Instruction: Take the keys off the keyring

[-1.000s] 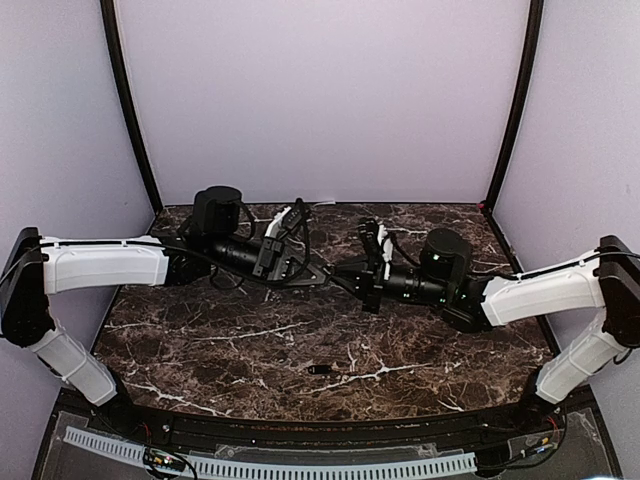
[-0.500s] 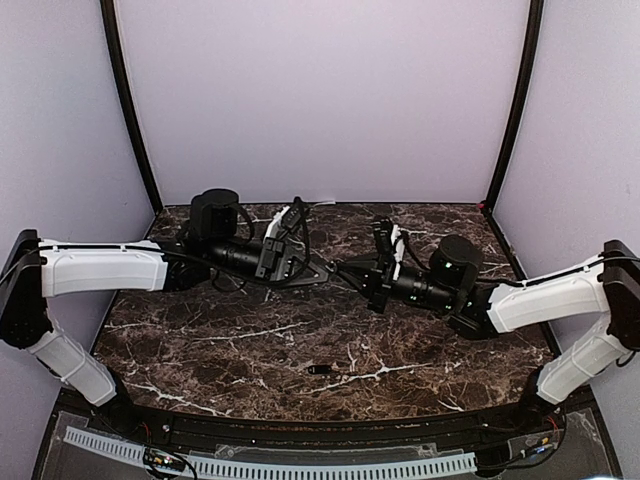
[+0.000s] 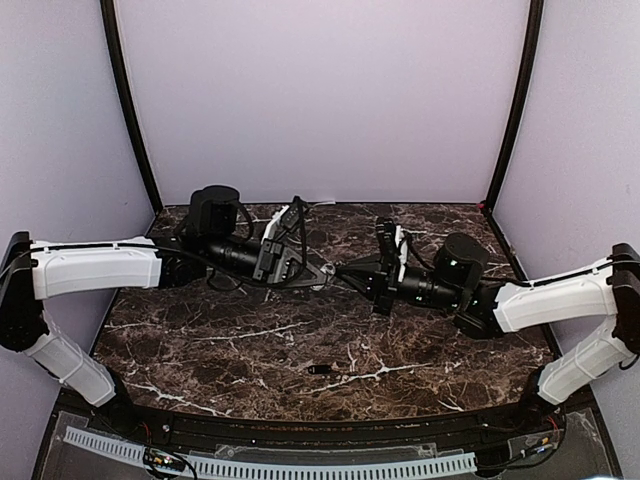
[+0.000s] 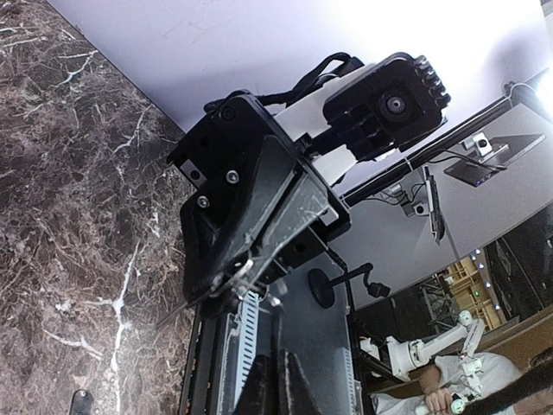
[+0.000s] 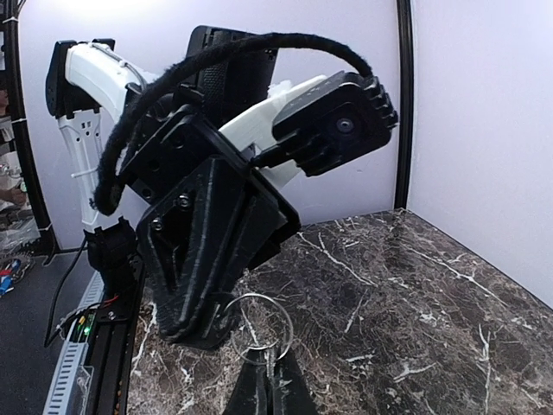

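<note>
On the table, well apart from the keyring, lies a key.

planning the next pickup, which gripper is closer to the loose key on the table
Left, only just. Both pinch the keyring; the left gripper sits almost straight beyond the key, the right gripper slightly further right.

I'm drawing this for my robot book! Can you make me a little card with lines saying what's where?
left fingers: shut on the keyring, holding it up off the table
right fingers: shut on the same keyring from the other side
loose key: lying alone on the table, near the front edge, away from both arms
keys on the keyring: too small to tell
</note>
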{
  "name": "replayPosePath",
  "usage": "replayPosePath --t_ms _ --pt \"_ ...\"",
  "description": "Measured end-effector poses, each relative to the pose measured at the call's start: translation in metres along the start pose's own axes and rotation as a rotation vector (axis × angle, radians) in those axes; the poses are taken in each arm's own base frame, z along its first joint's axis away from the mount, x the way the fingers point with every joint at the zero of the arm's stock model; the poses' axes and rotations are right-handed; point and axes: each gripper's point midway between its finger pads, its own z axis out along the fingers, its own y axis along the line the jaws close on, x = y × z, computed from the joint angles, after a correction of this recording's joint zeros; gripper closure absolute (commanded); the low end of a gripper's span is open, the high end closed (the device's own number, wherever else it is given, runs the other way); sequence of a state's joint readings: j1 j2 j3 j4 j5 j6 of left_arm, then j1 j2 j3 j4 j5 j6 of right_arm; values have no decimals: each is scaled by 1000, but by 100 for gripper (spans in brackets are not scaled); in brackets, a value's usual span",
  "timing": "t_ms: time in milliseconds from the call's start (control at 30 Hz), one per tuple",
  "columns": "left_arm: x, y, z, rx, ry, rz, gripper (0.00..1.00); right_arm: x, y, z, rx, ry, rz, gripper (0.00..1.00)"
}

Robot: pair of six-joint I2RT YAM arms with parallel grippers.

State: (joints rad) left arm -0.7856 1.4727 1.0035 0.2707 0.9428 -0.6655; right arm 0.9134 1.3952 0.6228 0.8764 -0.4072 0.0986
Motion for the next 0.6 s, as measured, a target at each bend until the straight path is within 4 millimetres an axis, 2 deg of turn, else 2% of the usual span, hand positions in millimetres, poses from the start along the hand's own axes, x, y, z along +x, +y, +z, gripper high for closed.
replayPosePath --t_ms 167,300,600 --pt "-1 14 -4 -88 -4 20 100 1 -2 3 -14 41 -22 100" --pt "-9 22 -12 -206 -30 104 100 6 -4 6 -21 96 -14 100" --pt "-12 30 -24 -365 -42 279 100 14 -4 19 -61 194 55 100"
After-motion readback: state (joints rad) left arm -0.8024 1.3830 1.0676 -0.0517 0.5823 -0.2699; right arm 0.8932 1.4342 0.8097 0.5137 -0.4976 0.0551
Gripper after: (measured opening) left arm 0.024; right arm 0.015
